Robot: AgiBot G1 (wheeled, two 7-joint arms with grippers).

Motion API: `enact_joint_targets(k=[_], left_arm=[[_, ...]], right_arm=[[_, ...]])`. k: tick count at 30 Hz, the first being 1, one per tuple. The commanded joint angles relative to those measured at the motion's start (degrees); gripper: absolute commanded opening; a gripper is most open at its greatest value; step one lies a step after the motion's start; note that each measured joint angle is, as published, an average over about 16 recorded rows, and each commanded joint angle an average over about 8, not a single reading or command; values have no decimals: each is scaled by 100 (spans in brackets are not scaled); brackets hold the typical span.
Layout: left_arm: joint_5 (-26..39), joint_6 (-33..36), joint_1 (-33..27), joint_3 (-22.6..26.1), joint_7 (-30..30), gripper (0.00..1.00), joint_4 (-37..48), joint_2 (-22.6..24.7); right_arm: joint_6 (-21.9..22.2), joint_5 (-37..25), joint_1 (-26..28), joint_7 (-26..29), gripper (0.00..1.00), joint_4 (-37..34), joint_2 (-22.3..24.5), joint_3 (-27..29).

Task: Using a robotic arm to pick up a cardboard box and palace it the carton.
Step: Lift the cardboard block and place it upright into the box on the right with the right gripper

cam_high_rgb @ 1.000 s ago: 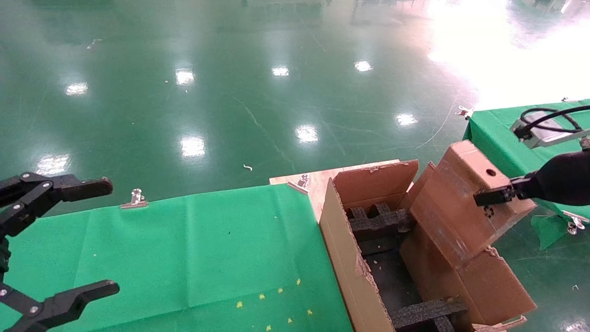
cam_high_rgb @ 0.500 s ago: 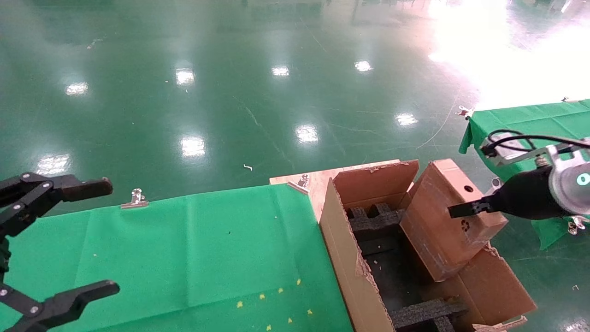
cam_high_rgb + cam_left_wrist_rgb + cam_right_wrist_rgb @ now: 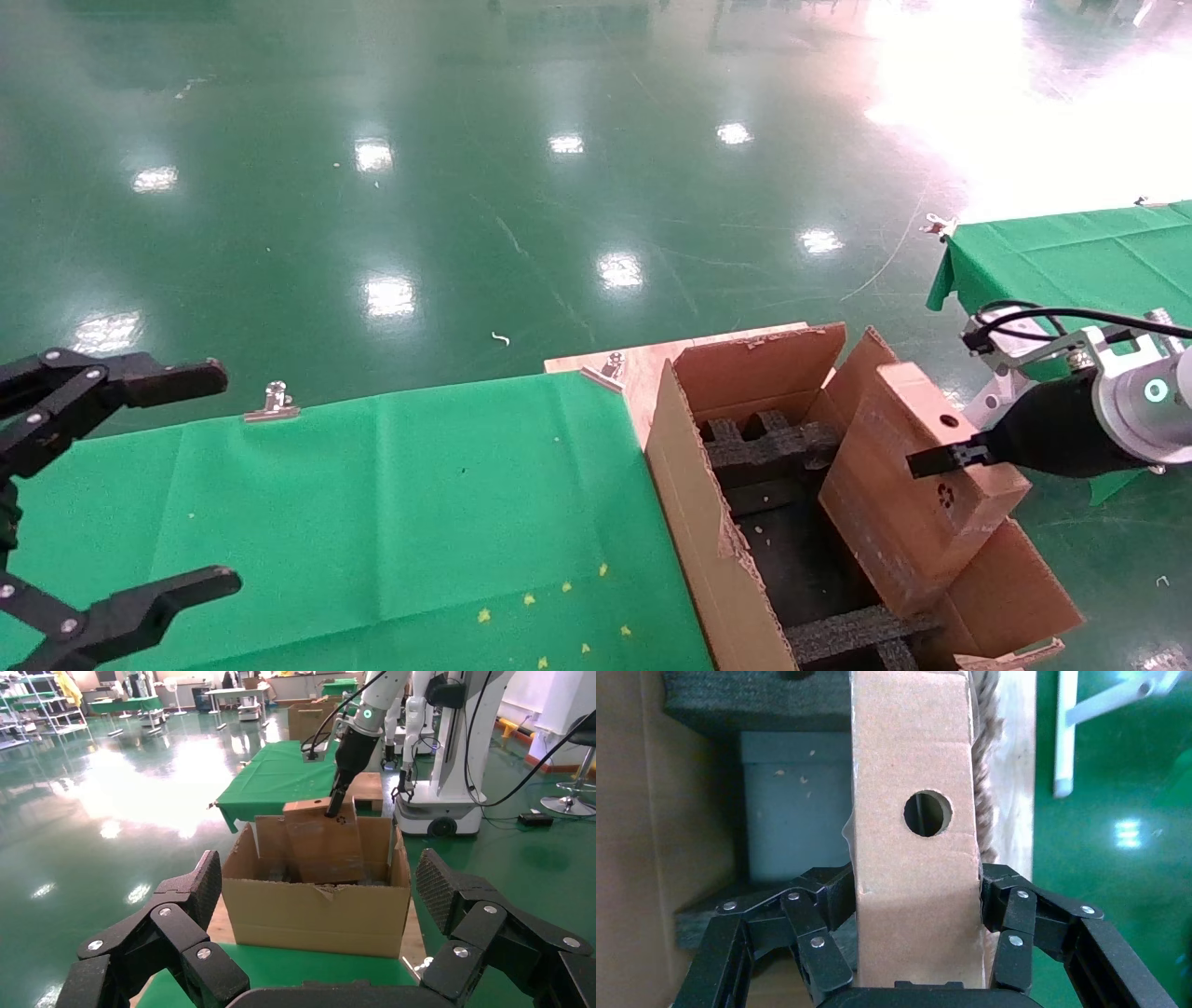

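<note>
Cardboard box clamped across its narrow sides by right gripper, hanging tilted below the fingers, lower end already inside the carton by the black foam inserts so it can slot down. Left gripper parked, spread wide, over green cloth.

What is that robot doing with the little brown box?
The right end effector is shut on a small flat brown cardboard box with a round hole and holds it tilted, its lower end already inside the large brown corrugated carton with black foam inserts. The box is not let go yet. The left end effector hangs open over the green cloth table, doing nothing.
</note>
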Motion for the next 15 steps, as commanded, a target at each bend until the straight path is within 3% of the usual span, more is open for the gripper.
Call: enact_joint_targets(k=[1,15], left_arm=[[0,0,0,0,0,100,0,0],[-1,-1,0,2,1,100,0,-1]], right_arm=[[-98,65,18,37,0,-7,-17,3],[104,-402,-93,482,0,-9,-57,-84]])
